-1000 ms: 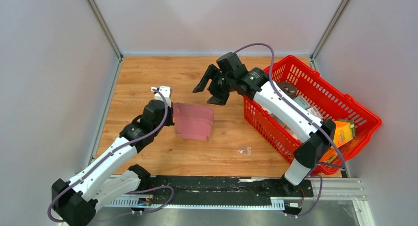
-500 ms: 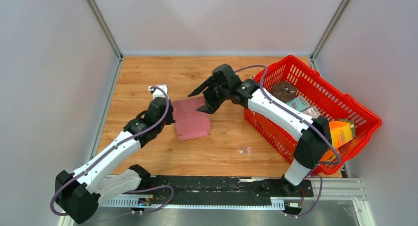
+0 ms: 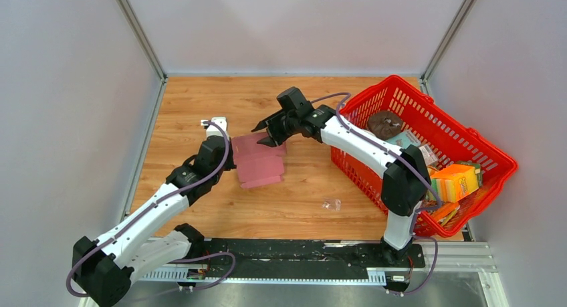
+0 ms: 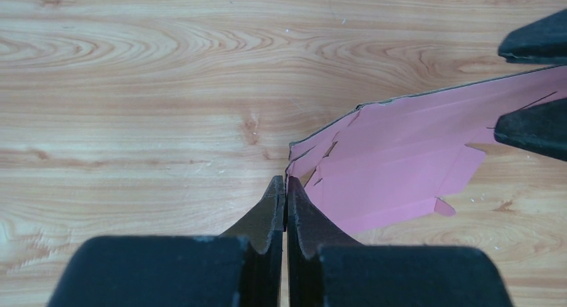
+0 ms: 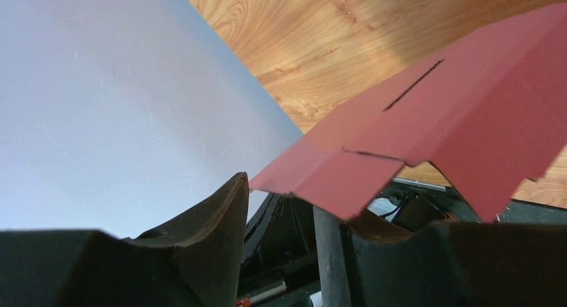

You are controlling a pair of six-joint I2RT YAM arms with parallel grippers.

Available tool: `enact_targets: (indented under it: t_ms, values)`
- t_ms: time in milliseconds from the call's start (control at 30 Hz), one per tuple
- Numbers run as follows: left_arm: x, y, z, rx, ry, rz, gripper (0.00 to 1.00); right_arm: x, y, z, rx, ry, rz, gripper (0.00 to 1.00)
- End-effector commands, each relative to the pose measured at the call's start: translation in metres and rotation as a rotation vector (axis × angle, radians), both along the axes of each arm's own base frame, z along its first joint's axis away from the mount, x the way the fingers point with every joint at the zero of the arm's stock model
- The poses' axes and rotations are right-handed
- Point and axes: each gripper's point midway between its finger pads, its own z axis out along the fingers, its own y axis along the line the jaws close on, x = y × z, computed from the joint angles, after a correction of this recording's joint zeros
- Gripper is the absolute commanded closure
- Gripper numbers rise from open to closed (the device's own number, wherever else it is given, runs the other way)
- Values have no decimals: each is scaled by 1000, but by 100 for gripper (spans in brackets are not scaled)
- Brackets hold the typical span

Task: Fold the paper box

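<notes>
The pink paper box (image 3: pixel 262 163) is held partly folded above the wooden table, its creases and slits plain in the left wrist view (image 4: pixel 401 160). My left gripper (image 3: pixel 231 163) is at its left corner, jaws shut on that corner's thin edge (image 4: pixel 285 184), which is raised well off the wood. At the far right corner my right gripper (image 3: pixel 266 134) stands open, one finger on each side of the box's edge. In the right wrist view a creased flap of the paper box (image 5: pixel 468 106) hangs across the gap of the right gripper (image 5: pixel 286 194), with neither finger pressed onto it.
A red basket (image 3: pixel 354 161) stands at the right with an orange box (image 3: pixel 457 180), a brown round item (image 3: pixel 384 123) and other goods inside. A small clear plastic scrap (image 3: pixel 331 204) lies near the front. Grey walls close in the left, back and right.
My right gripper came down and to the left from above the table to the box's far right corner, its jaws narrowing. The left gripper kept shut at the left corner.
</notes>
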Motion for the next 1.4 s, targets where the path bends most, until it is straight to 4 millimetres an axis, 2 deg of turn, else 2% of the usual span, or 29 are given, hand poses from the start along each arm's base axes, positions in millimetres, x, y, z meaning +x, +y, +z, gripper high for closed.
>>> enact_targets:
  t_ms: [0, 133, 467, 733, 767, 800, 900, 967, 1000, 1100, 1133, 1233, 1367]
  values:
    - [6, -2, 14, 7, -77, -25, 100, 13, 9, 15, 25, -21, -37, 59]
    - [5, -2, 13, 18, -84, -40, 100, 18, 10, 10, 17, -24, -44, 62]
    - [6, -4, 11, 27, -84, -60, 100, 18, 14, -1, 34, -4, -37, 82]
    - [6, -9, 11, 3, -94, -75, 100, 20, 14, -14, 28, 19, -35, 83]
    - [6, -9, 10, -2, -93, -74, 100, 20, 14, -18, 24, 25, -34, 85]
    - [6, -11, 11, -11, -97, -76, 100, 20, 15, -20, 24, 28, -32, 92]
    - [2, -14, 1, -26, -51, -81, 100, 22, 14, -28, 24, 35, -39, 100]
    - [-1, -18, -7, -48, -6, -86, 96, 24, 13, -31, 20, 28, -42, 100]
    - [-4, -19, -12, -52, 14, -83, 93, 25, 13, -39, 8, 32, -43, 100]
    - [-12, -17, -25, -84, 44, -68, 78, 29, 13, -53, -1, 35, -47, 100]
    - [-16, -15, -25, -94, 41, -64, 70, 31, 15, -53, 6, 23, -41, 100]
    - [-26, -9, -24, -129, 46, -51, 56, 37, 19, -64, -7, -4, -22, 100]
    - [-40, 7, -26, -173, 95, -11, 52, 48, 28, -72, 33, -95, 27, 100]
